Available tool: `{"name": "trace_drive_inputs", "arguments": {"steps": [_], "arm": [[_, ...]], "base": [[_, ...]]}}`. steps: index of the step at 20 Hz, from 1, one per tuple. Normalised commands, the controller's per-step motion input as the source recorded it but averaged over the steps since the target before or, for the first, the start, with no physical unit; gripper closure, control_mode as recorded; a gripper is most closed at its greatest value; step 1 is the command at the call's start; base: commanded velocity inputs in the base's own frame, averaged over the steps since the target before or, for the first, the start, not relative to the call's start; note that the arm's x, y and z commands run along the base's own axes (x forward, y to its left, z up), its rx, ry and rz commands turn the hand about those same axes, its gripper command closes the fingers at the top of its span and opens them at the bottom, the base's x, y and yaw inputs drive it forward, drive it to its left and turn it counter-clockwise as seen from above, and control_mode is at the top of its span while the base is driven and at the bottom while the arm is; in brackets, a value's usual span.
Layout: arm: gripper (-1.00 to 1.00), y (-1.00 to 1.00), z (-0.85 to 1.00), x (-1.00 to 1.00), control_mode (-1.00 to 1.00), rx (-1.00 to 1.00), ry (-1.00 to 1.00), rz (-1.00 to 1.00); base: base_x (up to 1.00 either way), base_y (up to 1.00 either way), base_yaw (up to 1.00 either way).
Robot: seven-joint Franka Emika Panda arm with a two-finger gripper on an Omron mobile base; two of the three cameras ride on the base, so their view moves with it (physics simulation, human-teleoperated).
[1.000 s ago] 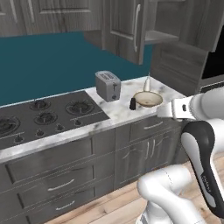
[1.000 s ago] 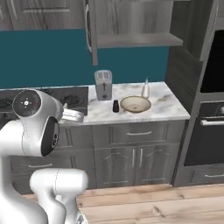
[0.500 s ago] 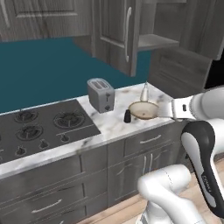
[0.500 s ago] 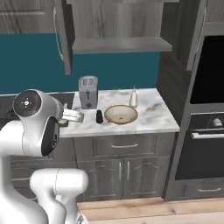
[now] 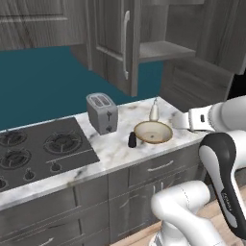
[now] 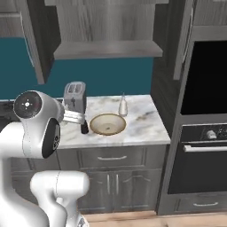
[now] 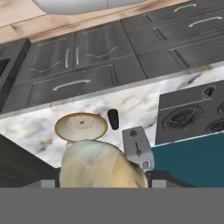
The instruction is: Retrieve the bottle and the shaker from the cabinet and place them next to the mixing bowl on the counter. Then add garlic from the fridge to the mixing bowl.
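Bottle (image 5: 153, 111) and shaker (image 5: 132, 140) stand on counter (image 5: 115, 156), each just beside mixing bowl (image 5: 153, 132); toaster (image 5: 102, 113) near, stove (image 5: 38, 149) further along. In hand view we see pale rounded lump, judged garlic (image 7: 103, 164), filling space at gripper (image 7: 104, 181); jaws clamped on garlic. Bowl (image 7: 81, 126) sits ahead, shaker (image 7: 113, 118) beside it. Risks, as we judge: release off-centre sends garlic over rim onto counter; low approach clips bottle or shaker and tips it.
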Motion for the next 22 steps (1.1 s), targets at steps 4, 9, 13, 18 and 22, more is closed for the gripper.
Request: {"name": "trace_drive_inputs", "arguments": {"steps": [4, 9, 13, 18, 22], "arm": [[1.0, 0.0, 0.0, 0.0, 1.0, 0.0, 0.0, 0.0], [1.0, 0.0, 0.0, 0.0, 1.0, 0.0, 0.0, 0.0], [1.0, 0.0, 0.0, 0.0, 1.0, 0.0, 0.0, 0.0], [1.0, 0.0, 0.0, 0.0, 1.0, 0.0, 0.0, 0.0], [1.0, 0.0, 0.0, 0.0, 1.0, 0.0, 0.0, 0.0]], "base": [[0.47, -0.35, 0.03], [0.49, -0.35, 0.03], [0.54, -0.33, 0.03], [0.55, -0.3, 0.02], [0.52, -0.24, 0.01]]}}
